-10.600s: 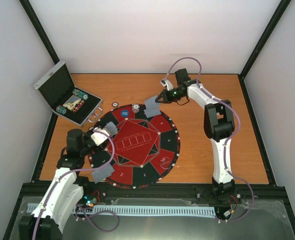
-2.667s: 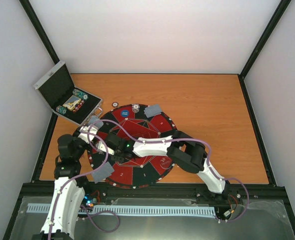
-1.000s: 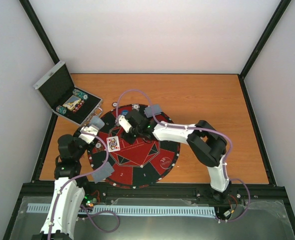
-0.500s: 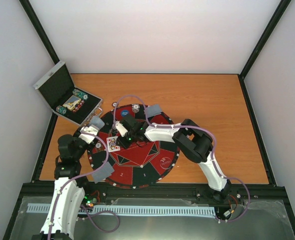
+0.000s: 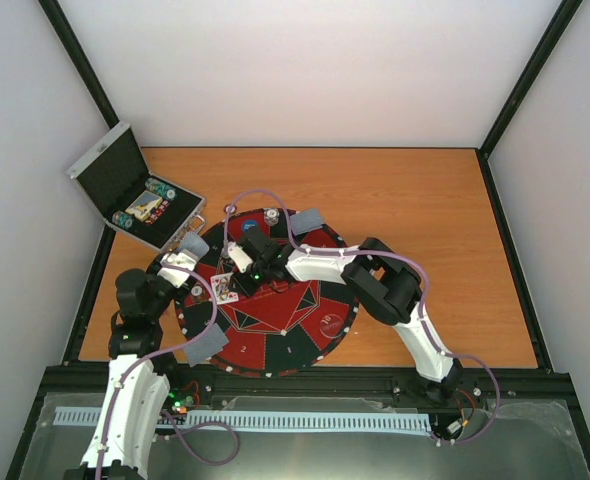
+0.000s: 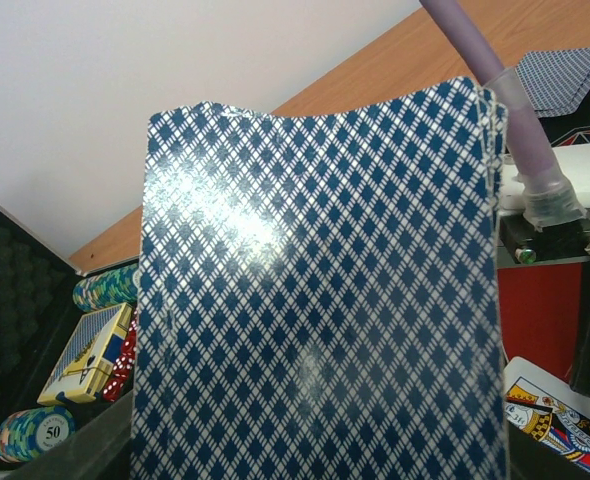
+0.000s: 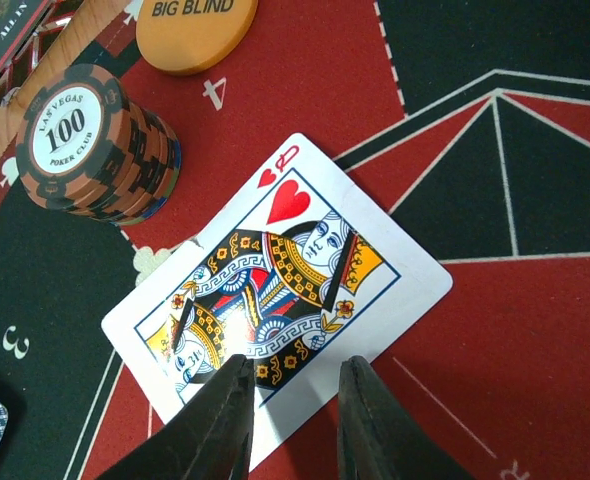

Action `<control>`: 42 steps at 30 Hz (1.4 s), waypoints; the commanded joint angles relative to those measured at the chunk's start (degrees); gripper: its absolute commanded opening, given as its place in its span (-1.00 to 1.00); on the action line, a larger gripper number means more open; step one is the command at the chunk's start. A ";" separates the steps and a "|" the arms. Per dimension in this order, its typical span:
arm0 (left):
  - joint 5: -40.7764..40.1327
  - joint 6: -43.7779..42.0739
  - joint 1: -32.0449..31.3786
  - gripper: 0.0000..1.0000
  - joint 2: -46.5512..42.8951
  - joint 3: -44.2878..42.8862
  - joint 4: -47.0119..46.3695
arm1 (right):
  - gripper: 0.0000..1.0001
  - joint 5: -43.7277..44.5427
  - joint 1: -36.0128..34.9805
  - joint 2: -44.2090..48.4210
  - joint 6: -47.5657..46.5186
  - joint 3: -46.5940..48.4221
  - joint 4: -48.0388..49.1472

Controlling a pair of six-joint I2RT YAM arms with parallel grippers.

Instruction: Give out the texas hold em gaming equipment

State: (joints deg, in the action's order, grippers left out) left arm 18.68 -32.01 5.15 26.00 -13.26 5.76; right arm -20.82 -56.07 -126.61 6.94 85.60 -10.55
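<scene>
1. Right gripper: I read the two fingers as slightly parted, with a narrow gap between them. They are poised over the near edge of the queen of hearts. I cannot tell whether they touch it.
2. The queen of hearts lies face up and flat on the mat, in its left half as seen from overhead.
3. A stack of chips marked 100 stands just beside the card's far left edge, apart from it. The orange BIG BLIND button lies beyond the stack, also on the mat.
4. Left gripper: it sits at the left rim of the mat and pinches a deck of cards held upright. The blue-diamond backs fill my left wrist view and hide the fingers.
5. Two lots of face-down cards lie at the mat's rim, one on the far side and one on the near left.
6. The case stands open at the far left corner of the table, with chips inside.
</scene>
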 commanded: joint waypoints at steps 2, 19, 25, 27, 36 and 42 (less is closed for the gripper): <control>1.26 0.08 0.22 0.13 -0.58 -0.20 -2.31 | -0.48 -0.70 -0.97 -1.86 -0.28 1.01 -2.22; 4.35 -1.26 0.21 0.13 -0.62 -0.49 -0.79 | -0.03 -3.96 6.93 13.41 -3.13 0.16 -4.05; 12.32 -3.75 0.20 0.12 -0.63 -1.29 2.95 | 0.30 -11.27 11.42 18.24 -2.06 -0.32 -2.43; 14.22 -5.24 0.21 0.12 -0.65 -1.43 5.26 | 0.37 -15.48 11.30 18.41 -1.13 0.61 -1.60; 14.98 -7.95 0.21 0.11 -1.13 -1.25 8.21 | 0.59 -20.17 6.73 11.83 1.00 8.28 -5.10; 14.86 -7.24 0.21 0.11 -1.36 -1.18 7.65 | 0.59 -17.79 4.94 7.91 0.71 13.10 -8.86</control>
State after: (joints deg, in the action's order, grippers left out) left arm 31.77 -38.28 5.15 25.58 -13.21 14.04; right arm -39.48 -50.50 -116.46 7.79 95.15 -16.10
